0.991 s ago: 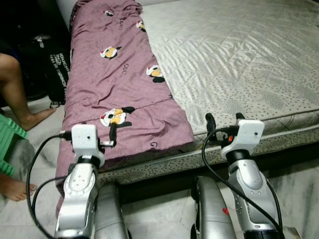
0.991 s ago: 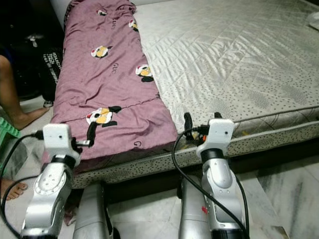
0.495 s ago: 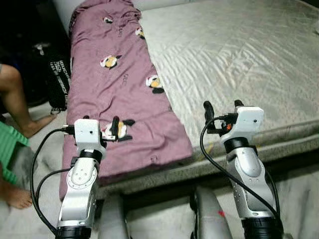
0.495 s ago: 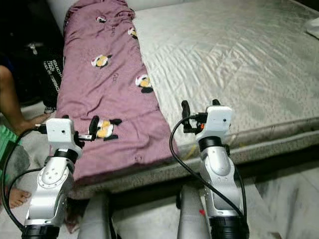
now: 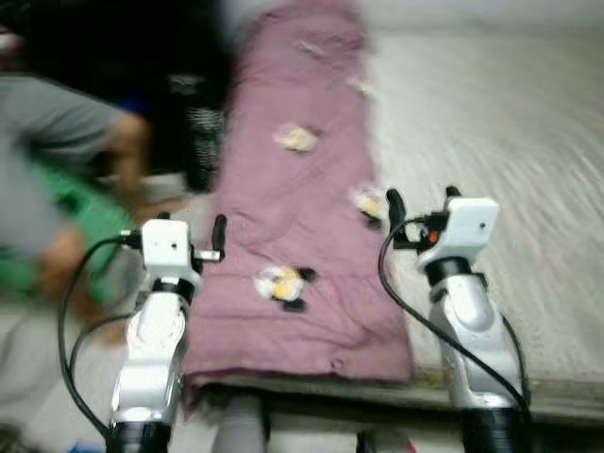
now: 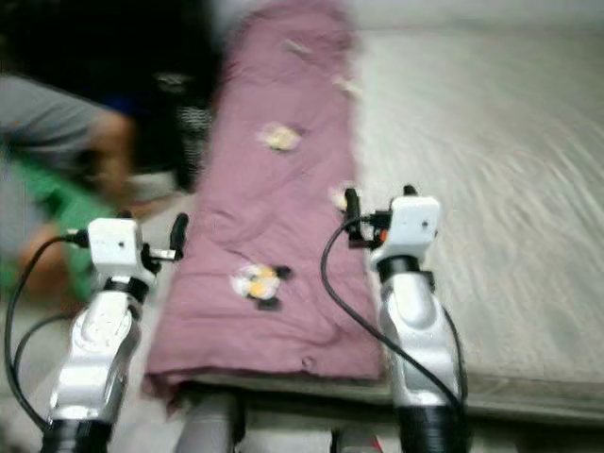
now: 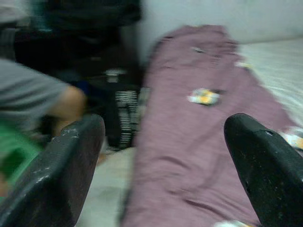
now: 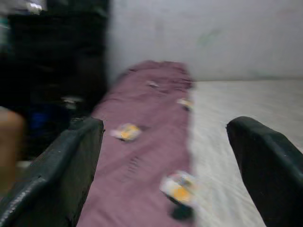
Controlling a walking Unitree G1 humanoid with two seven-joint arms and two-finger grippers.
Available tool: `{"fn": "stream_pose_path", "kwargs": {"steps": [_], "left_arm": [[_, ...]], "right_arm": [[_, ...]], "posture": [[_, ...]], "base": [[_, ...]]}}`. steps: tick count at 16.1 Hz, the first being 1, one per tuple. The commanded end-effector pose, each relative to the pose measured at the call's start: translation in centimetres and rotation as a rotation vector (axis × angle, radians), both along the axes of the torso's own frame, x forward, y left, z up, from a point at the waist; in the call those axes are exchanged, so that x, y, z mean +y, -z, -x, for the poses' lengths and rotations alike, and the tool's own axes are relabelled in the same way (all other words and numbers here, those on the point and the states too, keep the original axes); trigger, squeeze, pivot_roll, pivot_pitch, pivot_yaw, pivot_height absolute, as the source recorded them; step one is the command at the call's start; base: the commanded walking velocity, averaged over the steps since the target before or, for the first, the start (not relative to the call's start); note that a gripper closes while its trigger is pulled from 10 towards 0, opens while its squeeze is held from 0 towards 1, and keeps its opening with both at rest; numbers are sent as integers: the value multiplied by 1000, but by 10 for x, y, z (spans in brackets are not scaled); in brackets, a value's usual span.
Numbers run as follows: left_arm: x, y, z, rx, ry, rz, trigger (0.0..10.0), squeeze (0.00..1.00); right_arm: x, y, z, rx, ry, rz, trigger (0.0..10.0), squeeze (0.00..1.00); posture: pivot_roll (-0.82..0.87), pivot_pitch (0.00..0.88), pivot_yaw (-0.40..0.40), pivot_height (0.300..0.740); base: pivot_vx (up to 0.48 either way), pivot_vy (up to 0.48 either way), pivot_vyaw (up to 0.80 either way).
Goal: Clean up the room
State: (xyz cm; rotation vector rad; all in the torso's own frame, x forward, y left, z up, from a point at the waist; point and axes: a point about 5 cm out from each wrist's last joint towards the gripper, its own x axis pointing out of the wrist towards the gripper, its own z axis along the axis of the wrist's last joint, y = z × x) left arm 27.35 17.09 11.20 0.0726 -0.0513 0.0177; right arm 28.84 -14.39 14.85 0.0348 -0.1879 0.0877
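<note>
Left pincer: the left pincer (image 5: 189,247) is raised at lower left of the head view, over the bed's edge, fingers spread and holding nothing.
Right pincer: the right pincer (image 5: 421,209) is raised at centre right, over the seam where blanket meets mattress, fingers spread and empty too.
Blanket: a mauve blanket (image 5: 302,226) with small cartoon prints lies folded in a long strip, running from top centre down to the bed's near edge at lower centre. In the wrist views it stretches ahead between the fingers.
Change: a second ago the blanket sat toward the left of the frame; now it runs down the middle, and the whole picture is smeared. The camera has swung left; the blanket itself seems not to have shifted on the bed. Both arms stand a little higher in the frame than before.
Meaning for the task: my judgement is that the robot is turning to square up on the blanket or the floor side; which item it means to tidy cannot be told.
Bed: a pale quilted mattress (image 5: 510,160) fills the right half, bare apart from the blanket.
Room: a person (image 5: 66,179) in grey is blurred at upper left beside something green (image 5: 57,203); dark bags (image 5: 193,132) stand behind, against a pale wall.
</note>
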Motion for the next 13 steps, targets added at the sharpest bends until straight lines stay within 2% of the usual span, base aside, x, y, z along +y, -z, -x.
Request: {"fn": "stream_pose_path", "kwargs": {"steps": [1,4,8,13], "left_arm": [[-5,-1,-3,-6,14,-6,10000,0],[-4,-1,-3,-11,6,-1,10000,0],[-4,8,-4,50,-35,-66,10000,0],[-5,10,-3,62,-21,-39,10000,0]], "right_arm": [[-8,3,2,12,33,8,10000,0],[-10,4,2,15,43,19,10000,0],[-11,9,5,34,47,24,10000,0],[-12,14,5,54,59,32,10000,0]], "posture": [[-125,0,69,740],[-118,0,62,740],[-112,0,59,740],[-111,0,57,740]], "base": [[0,0,0],[0,0,0],[0,0,0],[0,0,0]]}}
